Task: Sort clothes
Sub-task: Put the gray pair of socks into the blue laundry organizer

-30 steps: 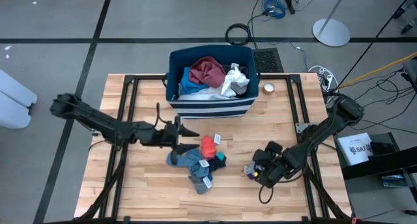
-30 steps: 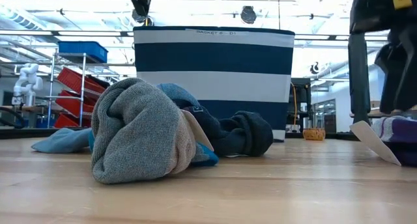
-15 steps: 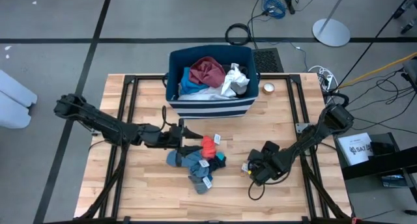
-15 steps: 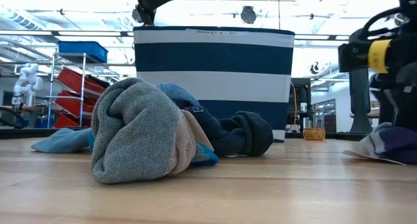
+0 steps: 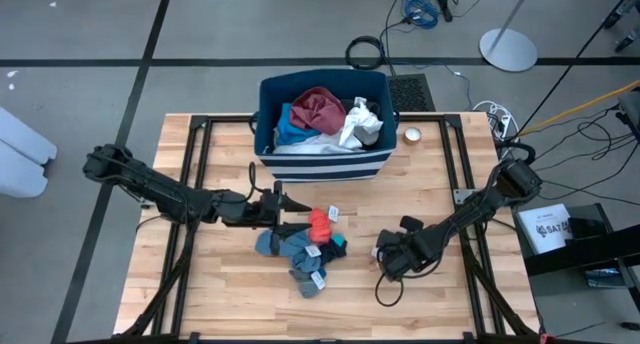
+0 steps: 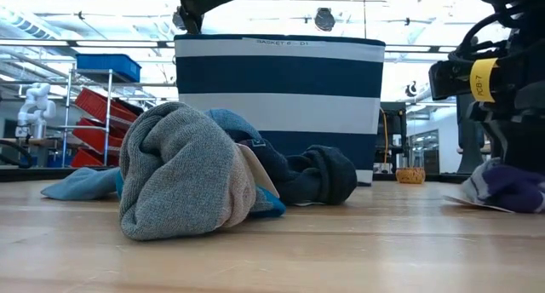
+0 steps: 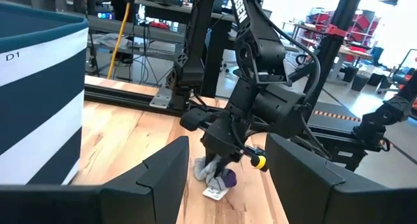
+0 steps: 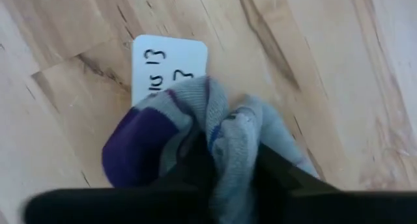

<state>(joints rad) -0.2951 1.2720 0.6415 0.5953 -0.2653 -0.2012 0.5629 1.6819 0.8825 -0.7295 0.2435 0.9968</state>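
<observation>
The sorting looks only partly done: on the wooden table [image 5: 220, 284], the left pincer [image 5: 283, 212] hovers open beside a loose heap of grey, blue and red-orange socks [image 5: 305, 246]. To its right, the right pincer [image 5: 385, 256] is pinched on a small grey sock with a purple toe [image 8: 195, 142]. Behind them, the navy fabric bin with white stripes [image 5: 322, 164] holds maroon, bright blue and white garments [image 5: 325, 119].
</observation>
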